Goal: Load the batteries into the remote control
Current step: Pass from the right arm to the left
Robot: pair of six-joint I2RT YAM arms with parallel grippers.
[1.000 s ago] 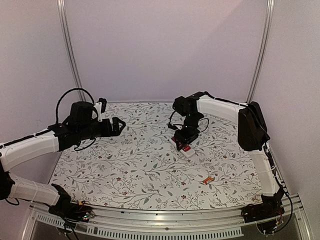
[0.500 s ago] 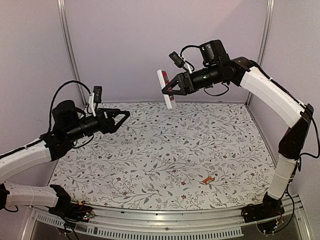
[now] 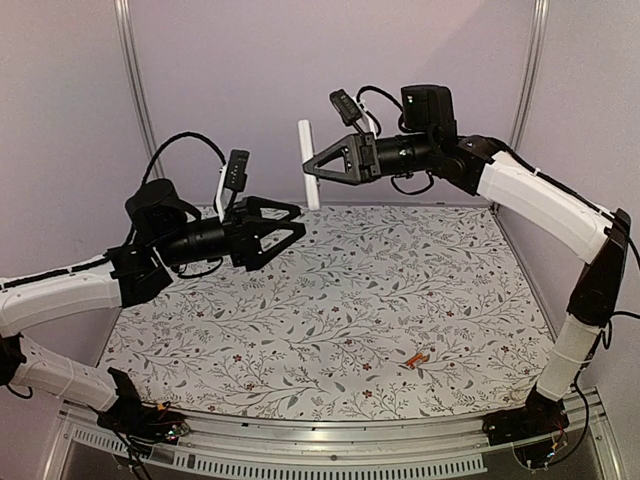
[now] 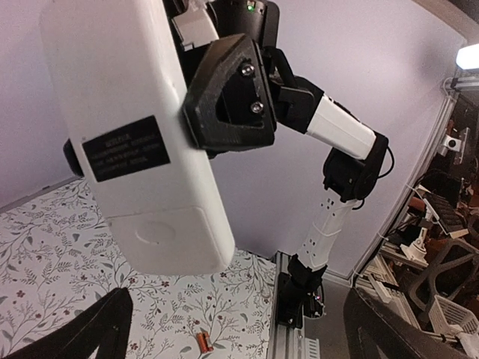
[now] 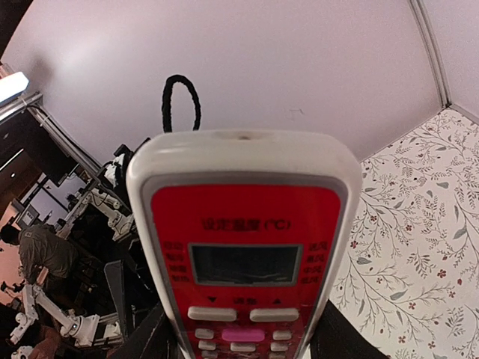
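Remote control gripped in mid-air, batteries down on the tabletop

In the overhead view the remote control stands nearly upright in the upper centre of the frame, seen edge-on as a slim white bar well above the floral tabletop. The right arm rises from the lower right corner and reaches across to it, and the right jaws are closed on the handset's long sides, holding it.

The right wrist camera looks straight at its face: a red panel with a small grey display, rows of pale buttons below it and a white rim, filling the middle of the frame. The left wrist camera sees the other side – a plain white back in the upper left of the frame with a dark printed label, and below that a seam and a shallow oval dimple. One black finger of the right arm presses against its edge there.

The left arm comes in from the lower left, and the left jaws stand wide apart with nothing between them, pointing towards the centre, below and to the left of the remote and not touching it.

The batteries lie as a small orange-red speck on the tabletop at the lower right of the overhead frame, far from both sets of jaws – whether it is one or two I cannot tell
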